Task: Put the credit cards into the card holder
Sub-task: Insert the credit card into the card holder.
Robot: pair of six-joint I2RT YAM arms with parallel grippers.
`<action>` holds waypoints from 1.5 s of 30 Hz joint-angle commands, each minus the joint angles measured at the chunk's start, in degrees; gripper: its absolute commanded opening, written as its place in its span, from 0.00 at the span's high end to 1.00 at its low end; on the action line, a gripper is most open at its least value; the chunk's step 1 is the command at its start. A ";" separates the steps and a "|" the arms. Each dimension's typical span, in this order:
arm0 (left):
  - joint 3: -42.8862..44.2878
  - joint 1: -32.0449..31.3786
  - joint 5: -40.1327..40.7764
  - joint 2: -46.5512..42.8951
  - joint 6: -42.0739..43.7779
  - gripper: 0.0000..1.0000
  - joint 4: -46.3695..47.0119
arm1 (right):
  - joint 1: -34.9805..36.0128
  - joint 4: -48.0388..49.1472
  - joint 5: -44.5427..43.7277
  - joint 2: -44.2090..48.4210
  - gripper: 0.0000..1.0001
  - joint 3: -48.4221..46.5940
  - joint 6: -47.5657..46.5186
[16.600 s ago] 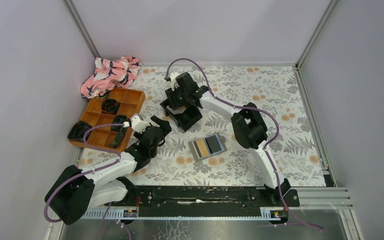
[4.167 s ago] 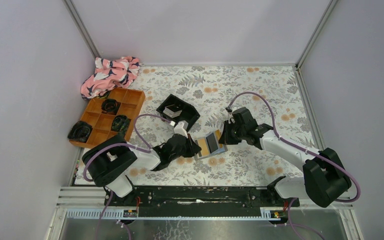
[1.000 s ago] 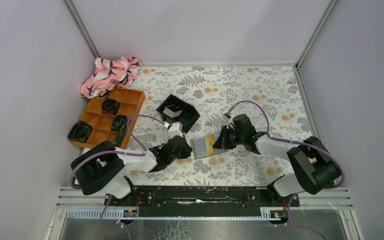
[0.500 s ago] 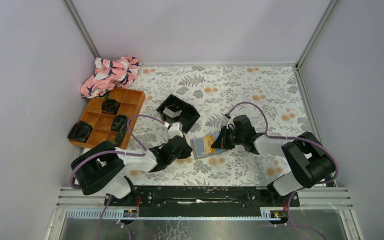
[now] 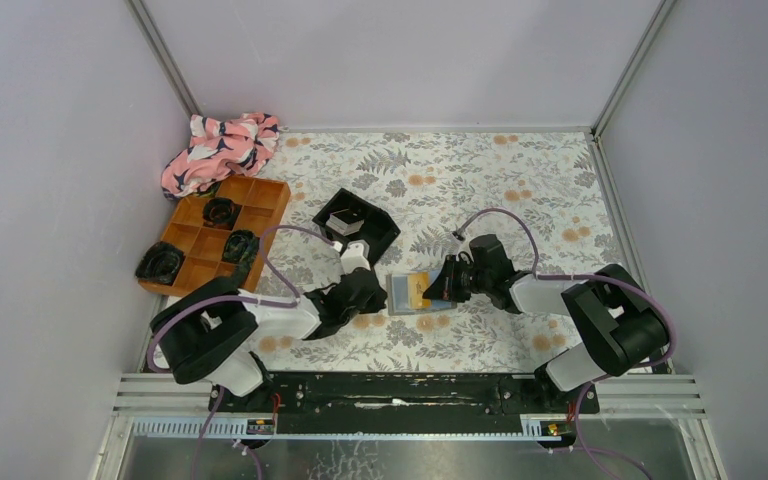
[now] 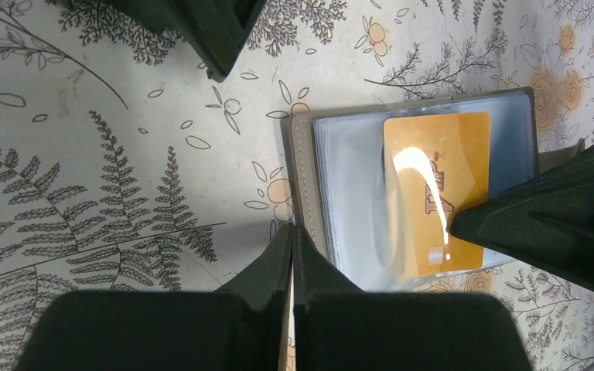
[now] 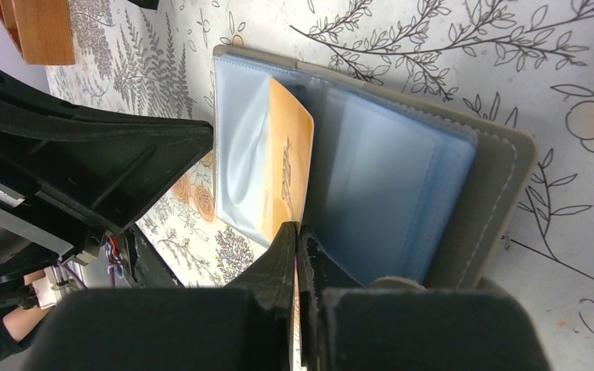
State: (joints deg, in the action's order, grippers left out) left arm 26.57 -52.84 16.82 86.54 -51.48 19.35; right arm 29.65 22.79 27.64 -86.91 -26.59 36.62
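The card holder lies open on the floral mat between my two grippers, grey cover down and clear sleeves up. A gold credit card stands half inside a clear sleeve over the left page. My right gripper is shut on that card's near edge. My left gripper is shut with nothing between its fingers, its tips at the holder's grey stitched edge. In the left wrist view the gold card lies under the sleeve. More credit cards, pale grey, lie in the black tray.
An orange compartment tray with dark objects sits at the left, with one more dark object beside it. A pink patterned cloth lies at the back left corner. Grey walls close in the mat on three sides.
My left gripper has edged right, up to the holder's left edge. The right gripper has come over from the black tray and shut on the gold card.
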 commanded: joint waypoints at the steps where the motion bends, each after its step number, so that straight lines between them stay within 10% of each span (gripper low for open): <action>1: 0.90 -0.48 -2.19 3.32 1.08 0.98 -1.84 | 0.38 -2.04 0.92 -1.82 1.00 1.67 -0.48; 45: 0.32 -2.10 -2.59 4.38 0.60 1.00 0.64 | 2.65 -0.09 -4.35 -0.74 1.00 2.79 9.85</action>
State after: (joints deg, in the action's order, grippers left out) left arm 27.16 -53.60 16.60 88.55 -51.68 22.02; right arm 30.39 26.24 24.49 -85.27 -22.59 47.62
